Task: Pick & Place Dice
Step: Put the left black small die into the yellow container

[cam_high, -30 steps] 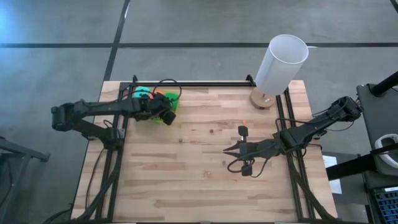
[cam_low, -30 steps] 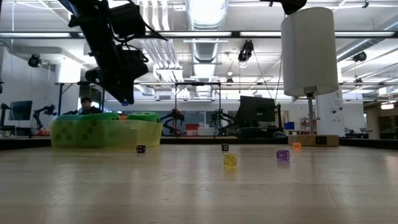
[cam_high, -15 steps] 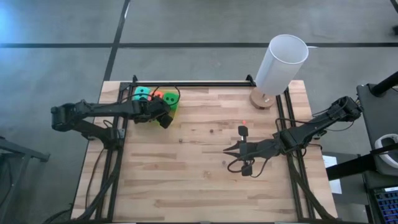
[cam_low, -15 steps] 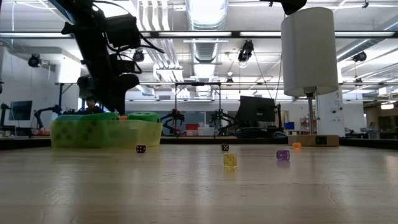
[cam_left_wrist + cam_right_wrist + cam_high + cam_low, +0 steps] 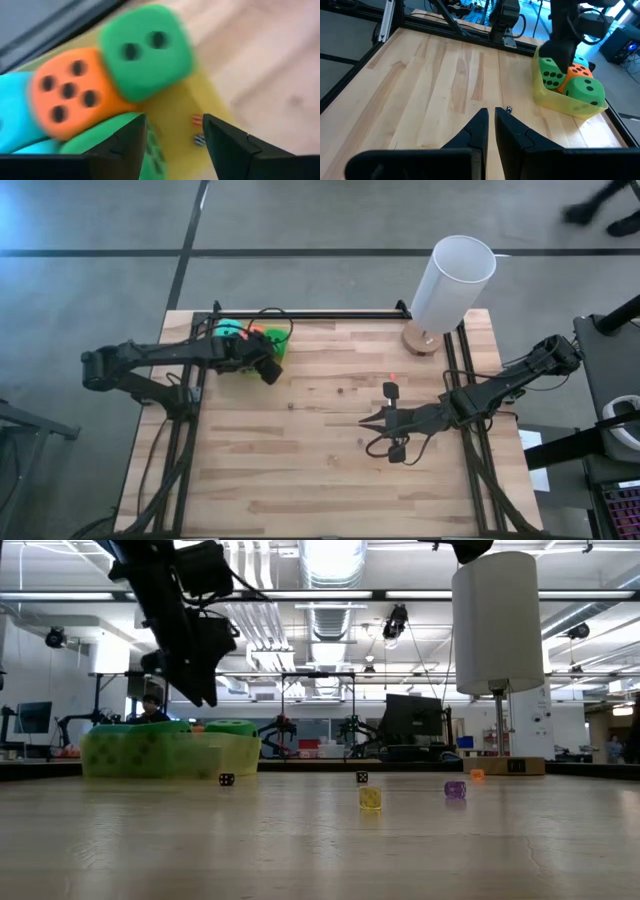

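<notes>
My left gripper (image 5: 268, 370) hovers over the yellow tray (image 5: 555, 100) at the tabletop's far left corner, fingers parted and empty. The dice (image 5: 145, 50) sit packed inside the tray. My right gripper (image 5: 372, 421) hovers over mid-table, fingers nearly together, gripping nothing, beside a white cylinder (image 5: 452, 283).

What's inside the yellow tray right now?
The yellow tray holds soft dice: two green dice, an orange die and two teal dice. The left tool covers whatever lies deeper.

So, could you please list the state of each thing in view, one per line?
Left gripper: above the yellow tray, jaws open, empty.
Right gripper: over mid-table, jaws nearly shut, empty.
Orange die: in the tray, between teal and green dice.
Green dice: in the tray.
Lamp: upright at the table's far edge.
</notes>
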